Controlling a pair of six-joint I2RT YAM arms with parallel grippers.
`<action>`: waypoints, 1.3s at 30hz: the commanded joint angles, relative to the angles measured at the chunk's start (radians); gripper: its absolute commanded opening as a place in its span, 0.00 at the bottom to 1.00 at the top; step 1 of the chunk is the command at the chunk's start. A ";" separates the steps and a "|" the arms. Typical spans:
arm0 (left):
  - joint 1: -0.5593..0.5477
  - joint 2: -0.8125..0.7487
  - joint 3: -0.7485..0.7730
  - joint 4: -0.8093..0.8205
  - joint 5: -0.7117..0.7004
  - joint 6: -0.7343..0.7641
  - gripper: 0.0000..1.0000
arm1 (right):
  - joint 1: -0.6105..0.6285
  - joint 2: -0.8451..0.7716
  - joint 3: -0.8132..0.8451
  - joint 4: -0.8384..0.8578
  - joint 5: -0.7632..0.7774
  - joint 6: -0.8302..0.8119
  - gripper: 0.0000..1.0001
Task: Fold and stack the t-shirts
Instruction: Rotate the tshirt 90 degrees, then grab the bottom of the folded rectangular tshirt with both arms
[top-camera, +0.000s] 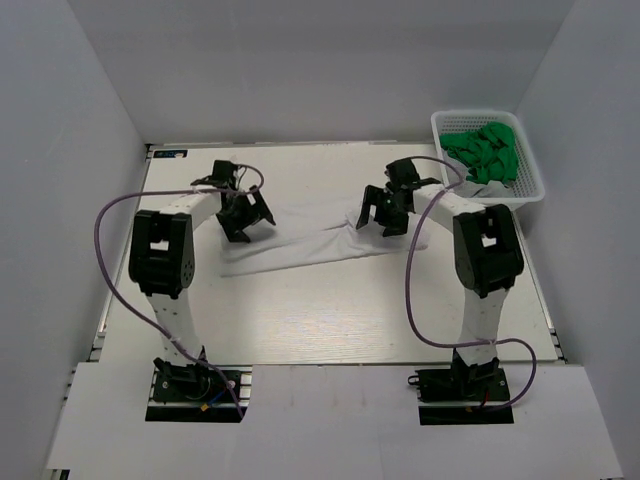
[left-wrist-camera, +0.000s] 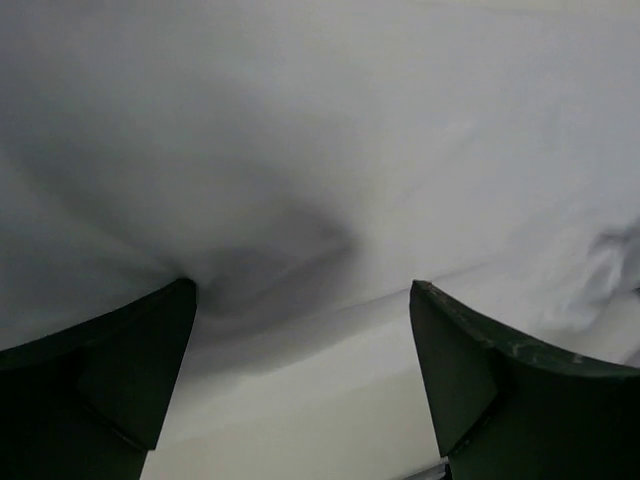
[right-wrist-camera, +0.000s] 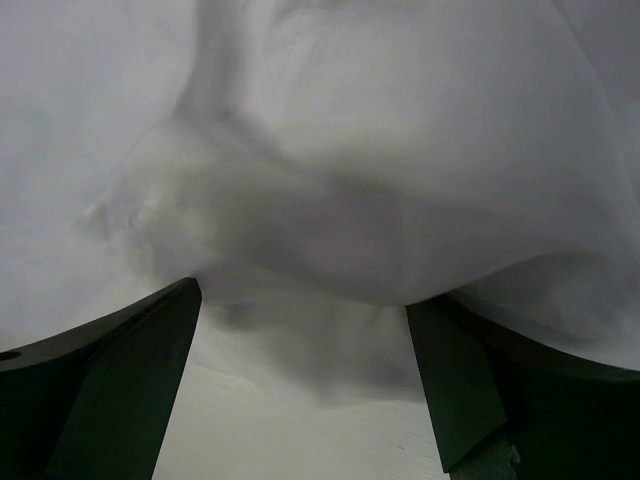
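Observation:
A white t-shirt (top-camera: 310, 240) lies stretched across the middle of the white table, partly folded into a long band. My left gripper (top-camera: 246, 218) is open, low over the shirt's left end; in the left wrist view its dark fingers (left-wrist-camera: 120, 370) straddle smooth white cloth (left-wrist-camera: 320, 180). My right gripper (top-camera: 383, 216) is open over the shirt's bunched right end; in the right wrist view its fingers (right-wrist-camera: 470, 380) straddle a rumpled fold of cloth (right-wrist-camera: 340, 220) with bare table below. Green t-shirts (top-camera: 484, 152) fill the basket at the back right.
A white plastic basket (top-camera: 530, 190) stands at the back right corner. Grey walls close the table on the left, back and right. Purple cables loop from both arms over the table near the bases.

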 joint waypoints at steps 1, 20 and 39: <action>-0.072 -0.075 -0.301 -0.143 0.140 -0.031 1.00 | -0.001 0.115 0.116 0.114 -0.039 -0.003 0.90; -0.353 -0.521 -0.207 -0.331 0.409 0.012 1.00 | 0.020 0.181 0.574 0.128 -0.196 -0.307 0.90; -0.344 -0.664 -0.195 -0.520 -0.349 -0.108 1.00 | 0.397 -0.015 0.158 -0.266 0.383 -0.173 0.90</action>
